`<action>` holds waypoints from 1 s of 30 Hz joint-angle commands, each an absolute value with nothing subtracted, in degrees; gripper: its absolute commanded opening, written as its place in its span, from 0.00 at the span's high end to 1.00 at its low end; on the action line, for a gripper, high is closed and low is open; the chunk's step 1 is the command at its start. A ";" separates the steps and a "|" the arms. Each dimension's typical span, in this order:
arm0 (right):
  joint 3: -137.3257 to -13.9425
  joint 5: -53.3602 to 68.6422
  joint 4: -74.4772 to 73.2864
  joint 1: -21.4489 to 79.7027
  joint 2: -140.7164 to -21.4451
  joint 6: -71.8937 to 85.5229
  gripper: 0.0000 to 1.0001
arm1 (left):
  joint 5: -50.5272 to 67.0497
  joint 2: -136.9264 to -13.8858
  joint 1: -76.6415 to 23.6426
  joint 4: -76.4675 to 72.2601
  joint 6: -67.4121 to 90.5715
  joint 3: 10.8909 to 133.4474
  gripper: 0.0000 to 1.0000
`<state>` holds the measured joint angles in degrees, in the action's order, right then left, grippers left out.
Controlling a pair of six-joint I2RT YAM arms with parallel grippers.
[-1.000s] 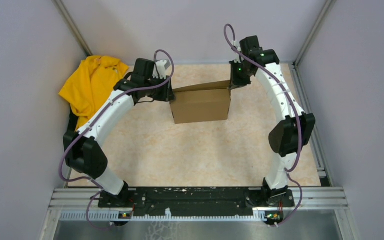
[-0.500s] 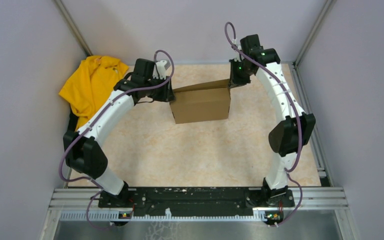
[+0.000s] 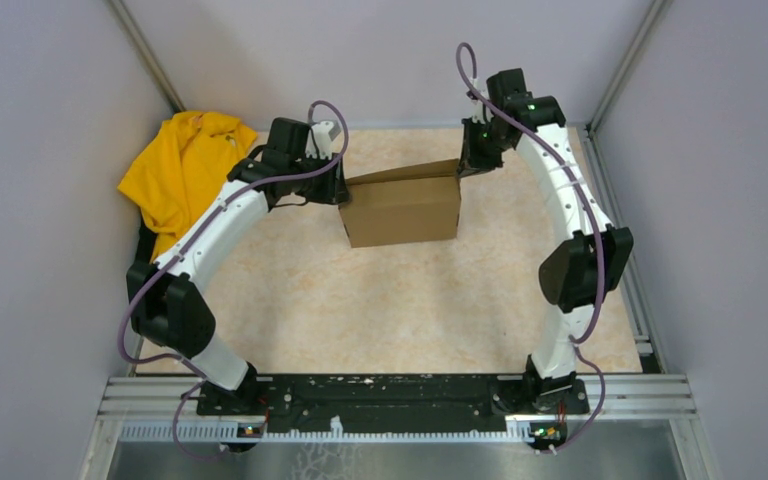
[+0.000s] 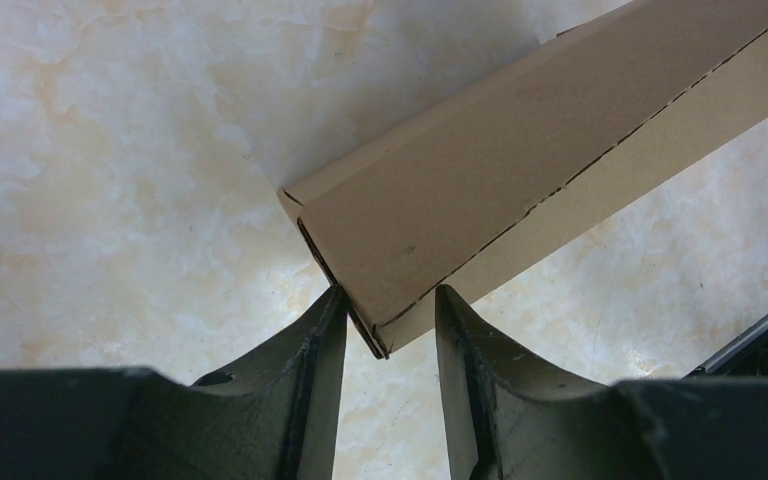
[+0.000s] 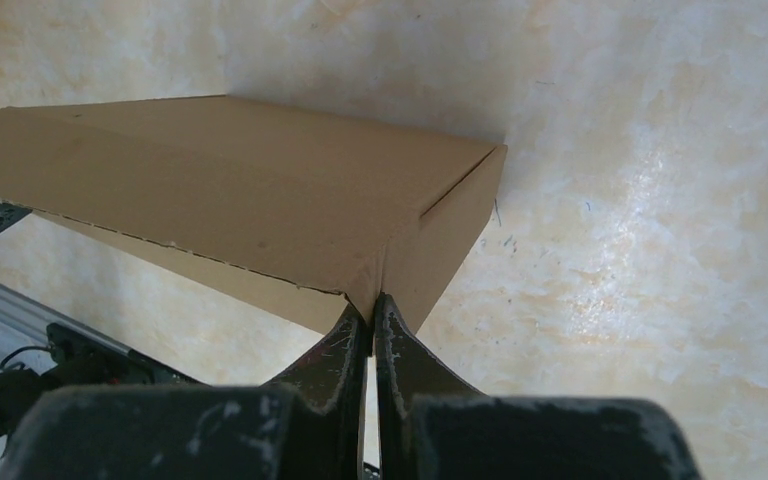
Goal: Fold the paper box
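Observation:
The paper box [image 3: 401, 208] is plain brown cardboard, folded into a shallow closed shape, at the far middle of the table. My left gripper [image 3: 339, 188] is at its left end. In the left wrist view the gripper [image 4: 388, 300] is open, with the box's corner [image 4: 480, 190] between the fingers without being pinched. My right gripper [image 3: 463, 165] is at the box's far right corner. In the right wrist view the gripper [image 5: 371, 305] is shut on the corner edge of the box [image 5: 240, 190].
A yellow cloth garment [image 3: 182, 170] lies bunched at the far left of the table by the left wall. Grey walls close in the back and both sides. The arms' base rail [image 3: 390, 395] runs along the near edge.
The right arm's wrist has shifted slightly up and right. The box and the left arm stay in place.

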<state>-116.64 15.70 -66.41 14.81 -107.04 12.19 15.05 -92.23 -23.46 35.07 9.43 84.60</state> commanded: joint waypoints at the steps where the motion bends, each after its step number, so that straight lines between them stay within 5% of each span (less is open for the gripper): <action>1: -117.91 28.04 -65.65 15.32 -106.88 14.59 1.00 | 20.33 -92.89 -24.87 34.28 10.37 83.50 0.56; 30: -109.18 27.22 -59.67 15.21 -102.54 17.36 1.00 | 20.09 -93.87 -27.14 32.18 11.89 80.83 0.44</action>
